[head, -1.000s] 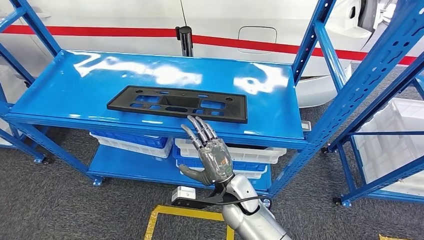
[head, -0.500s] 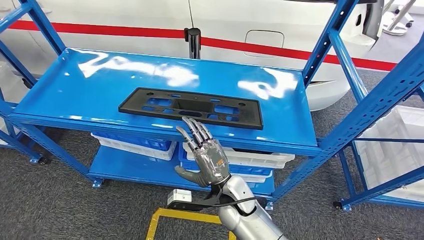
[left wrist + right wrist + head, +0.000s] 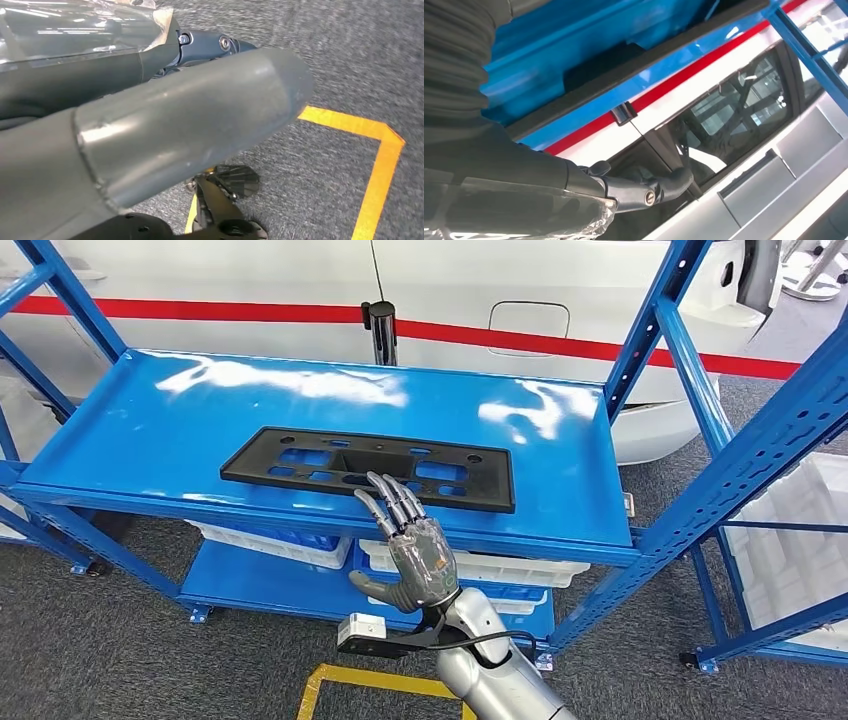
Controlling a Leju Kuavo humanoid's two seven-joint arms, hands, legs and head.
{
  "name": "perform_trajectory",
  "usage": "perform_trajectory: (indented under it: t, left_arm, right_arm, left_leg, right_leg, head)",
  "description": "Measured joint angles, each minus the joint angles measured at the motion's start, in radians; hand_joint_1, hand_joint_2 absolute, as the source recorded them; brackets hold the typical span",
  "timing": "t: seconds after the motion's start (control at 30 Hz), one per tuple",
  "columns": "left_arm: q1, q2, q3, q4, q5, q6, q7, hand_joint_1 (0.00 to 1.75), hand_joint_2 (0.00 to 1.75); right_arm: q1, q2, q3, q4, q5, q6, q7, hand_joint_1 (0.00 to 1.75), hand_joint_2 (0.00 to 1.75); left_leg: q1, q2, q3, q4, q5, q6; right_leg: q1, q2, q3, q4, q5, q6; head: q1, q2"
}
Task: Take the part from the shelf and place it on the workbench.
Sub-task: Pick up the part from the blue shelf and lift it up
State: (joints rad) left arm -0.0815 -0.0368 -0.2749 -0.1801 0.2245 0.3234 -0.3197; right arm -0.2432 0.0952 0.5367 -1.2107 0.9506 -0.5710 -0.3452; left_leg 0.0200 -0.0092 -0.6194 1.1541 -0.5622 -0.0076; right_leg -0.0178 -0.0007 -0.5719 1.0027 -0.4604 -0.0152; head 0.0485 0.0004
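Observation:
The part is a flat black rectangular plate (image 3: 370, 467) with several cut-outs, lying on the top level of the blue shelf (image 3: 160, 420) near its front edge. My right hand (image 3: 415, 545) is raised in front of the shelf with its fingers spread and straight. Its fingertips (image 3: 385, 485) reach the plate's near edge, and it holds nothing. In the right wrist view the plate's dark edge (image 3: 634, 62) runs across the blue shelf (image 3: 574, 30) ahead of the hand (image 3: 624, 192). My left hand (image 3: 175, 115) hangs down over the grey floor with nothing in it.
White and blue bins (image 3: 290, 540) stand on the lower shelf level. A white car, a red barrier belt and a black post (image 3: 380, 325) are behind the shelf. Another blue rack (image 3: 770, 430) stands at the right. Yellow tape (image 3: 400, 682) marks the carpet.
The whole picture has shifted, so the camera has moved. My right hand's fingertips lie a little further over the plate's near edge than before. The plate still lies flat on the shelf.

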Motion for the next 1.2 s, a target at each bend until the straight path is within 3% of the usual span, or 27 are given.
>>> perform_trajectory:
  t: [0.07,0.1,0.13,0.2,0.23,0.3,0.4,0.47,0.57,0.6,0.63,0.7,0.73,0.8,0.93,1.0,1.07,1.1,1.13,1.2]
  left_arm:
    - [0.001,0.0,0.0,0.0,-0.002,0.0,0.0,0.0,0.0]
    - [0.002,0.001,0.0,0.0,-0.002,0.0,0.0,0.0,0.0]
    - [0.002,0.001,0.0,0.0,-0.002,0.0,0.0,0.0,0.0]
    - [0.002,0.003,0.0,0.0,-0.002,0.0,0.0,0.0,0.0]
    - [0.002,0.004,0.0,0.0,-0.002,0.0,0.0,0.0,0.0]
    - [0.001,0.004,0.0,0.0,-0.002,0.0,0.0,0.0,0.0]
    - [0.001,0.003,0.0,0.0,-0.002,0.0,0.0,0.0,0.0]
    - [0.0,0.003,0.0,0.0,-0.002,0.0,0.0,0.0,0.0]
    - [-0.001,0.004,0.001,0.0,-0.002,0.0,0.0,0.0,0.0]
    - [0.0,0.004,0.001,0.0,-0.002,0.0,0.0,0.0,0.0]
    - [0.0,0.004,0.001,0.0,-0.002,0.0,0.0,0.0,0.0]
    - [0.0,0.002,0.001,0.0,-0.002,0.0,0.0,0.0,0.0]
    - [0.0,0.002,0.001,0.0,-0.003,0.0,0.0,0.0,0.0]
    - [-0.001,0.001,0.001,0.0,-0.004,0.0,0.001,0.0,0.0]
    - [-0.002,0.0,0.002,0.0,-0.004,0.002,0.003,0.0,0.0]
    - [-0.002,-0.001,0.002,0.0,-0.004,0.003,0.003,0.0,0.0]
    - [-0.001,-0.002,0.003,0.0,-0.004,0.003,0.004,0.0,0.0]
    - [-0.001,-0.002,0.003,0.0,-0.004,0.003,0.004,0.0,0.0]
    - [0.0,-0.001,0.004,0.0,-0.005,0.003,0.004,0.0,0.0]
    - [0.0,-0.001,0.006,0.0,-0.005,0.003,0.005,0.0,0.0]
  right_arm:
    - [0.0,0.002,0.001,0.004,-0.001,0.0,-0.002,0.0,1.75]
    - [0.0,0.002,0.001,0.006,-0.002,0.001,-0.003,0.0,1.75]
    - [0.001,0.002,0.001,0.007,-0.002,0.001,-0.003,0.0,1.75]
    - [0.0,0.003,0.001,0.009,-0.002,0.001,-0.003,0.0,1.75]
    - [0.0,0.004,0.001,0.009,-0.002,0.001,-0.004,0.0,1.75]
    - [-0.001,0.005,0.001,0.009,-0.003,0.001,-0.004,0.0,1.75]
    - [-0.002,0.007,0.001,0.009,-0.003,0.001,-0.005,0.0,1.75]
    - [-0.004,0.007,0.001,0.009,-0.003,0.001,-0.005,0.0,1.75]
    - [-0.004,0.004,0.002,0.012,-0.005,0.001,-0.005,0.0,1.75]
    - [-0.004,0.003,0.002,0.014,-0.007,0.001,-0.006,0.0,1.75]
    - [-0.004,0.002,0.002,0.015,-0.01,0.001,-0.007,0.0,1.75]
    - [-0.006,0.002,0.002,0.017,-0.013,0.001,-0.009,0.0,1.75]
    - [-0.007,0.002,0.002,0.018,-0.008,-0.003,-0.006,0.0,1.75]
    - [-0.009,0.002,0.001,0.02,0.033,-0.027,0.013,0.0,1.75]
    - [-0.013,0.004,0.0,0.026,0.118,-0.076,0.064,0.0,1.75]
    - [-0.016,0.007,-0.001,0.029,0.14,-0.085,0.08,0.0,1.75]
    - [-0.018,0.008,-0.001,0.036,0.16,-0.092,0.092,0.0,1.75]
    - [-0.018,0.008,-0.002,0.039,0.178,-0.098,0.101,0.0,1.75]
    - [-0.017,0.008,-0.003,0.041,0.204,-0.104,0.111,0.0,1.75]
    - [-0.016,0.011,-0.007,0.043,0.268,-0.114,0.129,0.0,1.75]
  left_leg:
    - [0.001,0.002,-0.074,0.121,-0.04,-0.006]
    - [0.002,0.002,-0.095,0.142,-0.033,-0.007]
    - [0.002,0.004,-0.096,0.124,-0.006,-0.008]
    - [0.003,0.007,-0.047,-0.005,0.079,-0.004]
    - [0.002,0.008,-0.019,-0.068,0.108,0.0]
    - [-0.003,0.007,0.009,-0.127,0.123,0.008]
    - [-0.005,0.006,0.017,-0.139,0.12,0.027]
    - [-0.001,0.007,0.028,-0.15,0.122,0.041]
    - [-0.003,0.006,0.033,-0.151,0.117,0.05]
    - [-0.003,0.005,0.035,-0.151,0.115,0.05]
    - [-0.003,0.003,0.037,-0.151,0.112,0.049]
    - [-0.003,-0.001,0.048,-0.151,0.104,0.044]
    - [-0.006,-0.002,0.053,-0.149,0.099,0.039]
    - [-0.009,-0.003,0.059,-0.148,0.09,0.029]
    - [-0.002,0.001,0.061,-0.135,0.07,0.006]
    - [0.001,0.003,0.023,-0.046,0.022,-0.002]
    - [0.002,0.005,-0.052,0.088,-0.031,-0.008]
    - [0.002,0.005,-0.081,0.131,-0.038,-0.01]
    - [0.002,0.005,-0.093,0.136,-0.024,-0.01]
    - [0.001,0.006,-0.057,0.033,0.054,-0.002]
  right_leg:
    - [0.002,0.0,0.005,0.0,-0.005,-0.007]
    - [0.002,0.001,0.008,0.001,-0.008,-0.008]
    - [0.003,0.002,0.013,0.001,-0.012,-0.007]
    - [0.002,0.005,0.027,0.001,-0.023,-0.001]
    - [0.006,0.005,0.032,0.001,-0.028,0.005]
    - [0.013,0.006,0.037,0.001,-0.037,0.015]
    - [0.016,0.004,0.036,0.003,-0.046,0.03]
    - [0.016,0.003,0.006,0.064,-0.074,0.034]
    - [0.013,0.003,-0.108,0.258,-0.136,0.032]
    - [0.012,0.003,-0.134,0.29,-0.136,0.037]
    - [0.011,0.003,-0.139,0.282,-0.12,0.045]
    - [0.008,0.002,-0.093,0.158,-0.052,0.062]
    - [0.008,0.001,-0.063,0.089,-0.02,0.064]
    - [0.009,0.001,-0.028,0.012,0.011,0.053]
    - [0.006,0.003,-0.014,-0.001,0.011,0.018]
    - [0.001,0.003,-0.003,-0.006,0.009,0.005]
    - [0.004,0.003,0.001,-0.005,0.004,-0.003]
    - [0.006,0.003,0.003,-0.005,0.002,-0.005]
    - [0.008,0.004,0.005,-0.005,0.001,-0.007]
    - [0.01,0.007,0.013,-0.005,-0.005,-0.006]
  head:
    - [0.0,0.0]
    - [0.0,0.0]
    - [0.0,0.0]
    - [0.0,0.0]
    - [0.0,0.0]
    - [0.001,0.0]
    - [0.001,0.0]
    - [0.002,0.0]
    - [0.003,0.0]
    - [0.003,0.0]
    - [0.003,0.0]
    - [0.003,0.0]
    - [0.003,0.0]
    - [0.002,0.0]
    - [0.002,0.0]
    - [0.001,0.0]
    - [0.0,0.0]
    - [0.0,0.0]
    - [0.0,0.0]
    - [0.0,0.0]
